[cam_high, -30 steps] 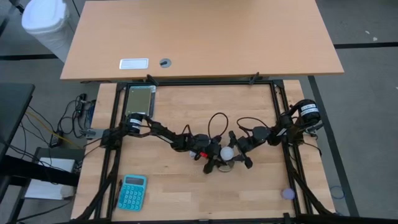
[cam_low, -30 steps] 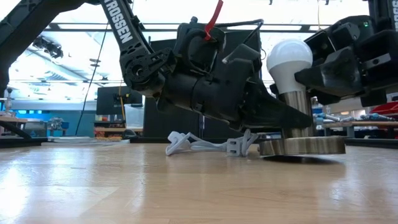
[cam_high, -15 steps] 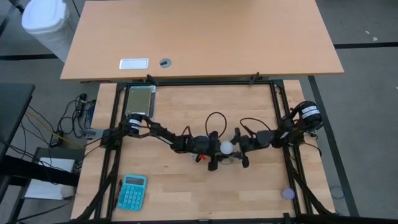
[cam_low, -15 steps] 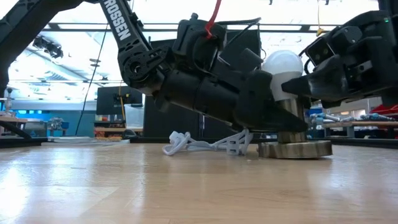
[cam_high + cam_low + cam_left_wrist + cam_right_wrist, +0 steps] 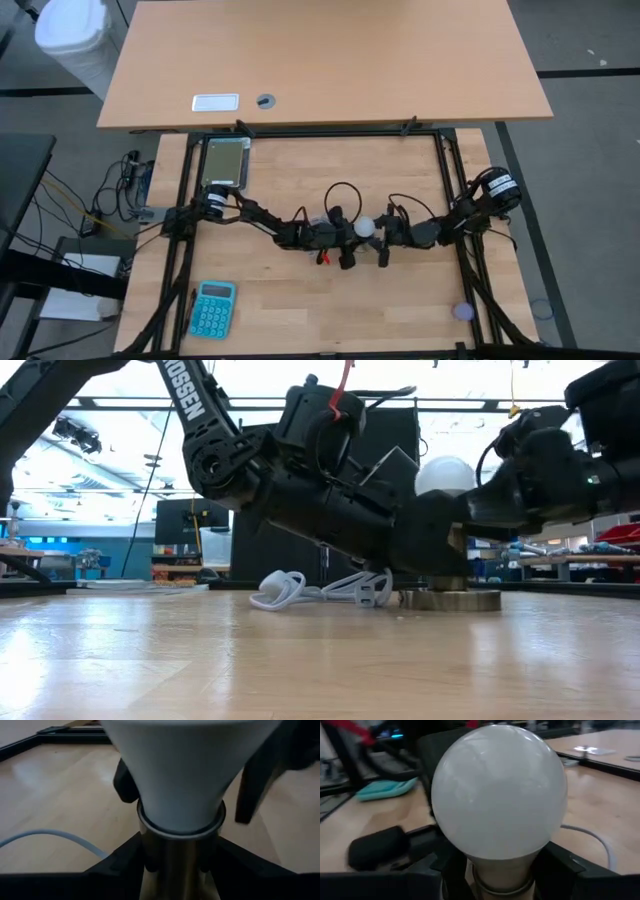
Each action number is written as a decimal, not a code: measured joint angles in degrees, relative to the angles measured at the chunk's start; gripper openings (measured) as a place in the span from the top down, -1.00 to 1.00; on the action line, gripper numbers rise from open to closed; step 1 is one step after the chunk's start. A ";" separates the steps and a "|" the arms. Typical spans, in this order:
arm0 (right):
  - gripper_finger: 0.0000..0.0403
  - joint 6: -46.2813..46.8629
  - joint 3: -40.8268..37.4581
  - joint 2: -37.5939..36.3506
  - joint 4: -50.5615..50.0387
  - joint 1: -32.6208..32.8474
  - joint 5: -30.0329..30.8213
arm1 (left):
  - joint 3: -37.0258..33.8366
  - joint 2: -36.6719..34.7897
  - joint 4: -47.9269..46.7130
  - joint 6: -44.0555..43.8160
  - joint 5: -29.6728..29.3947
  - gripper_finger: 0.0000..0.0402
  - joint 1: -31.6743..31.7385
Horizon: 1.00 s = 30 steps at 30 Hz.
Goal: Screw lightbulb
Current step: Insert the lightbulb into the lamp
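Screwing is the step in hand, by the look of it: your lightbulb stands upright in the metal socket near the middle of the table, its white neck already seated in the steel collar, as the left wrist view shows. Your left gripper comes in from nine o'clock and its jaws pinch the socket stem just under the bulb, holding the fixture steady. Your right gripper reaches in from three o'clock; its fingers sit on either side of the bulb's neck below the globe, and I judge them closed on it, though the contact itself is partly hidden. The socket's white cord trails away from the base toward nine o'clock in the low view. The teal calculator lies well apart at seven o'clock.

For the next move, you need a wrist turn on the right arm while the left keeps the base from spinning. Watch that the disc does not tilt or skid.
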 joint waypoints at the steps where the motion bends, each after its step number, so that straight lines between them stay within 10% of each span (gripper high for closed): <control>1: 0.04 0.81 0.98 -0.03 -1.61 0.31 1.52 | -0.04 0.00 -0.09 -0.41 -0.70 0.04 -0.02; 16: 0.04 15.45 13.17 0.05 -24.54 6.22 25.86 | 0.02 0.02 -1.46 -2.32 -9.67 0.04 -1.75; 30: -0.06 19.88 16.95 -0.11 -32.40 6.75 28.61 | -0.03 0.02 -1.94 -3.04 -10.56 0.04 -1.80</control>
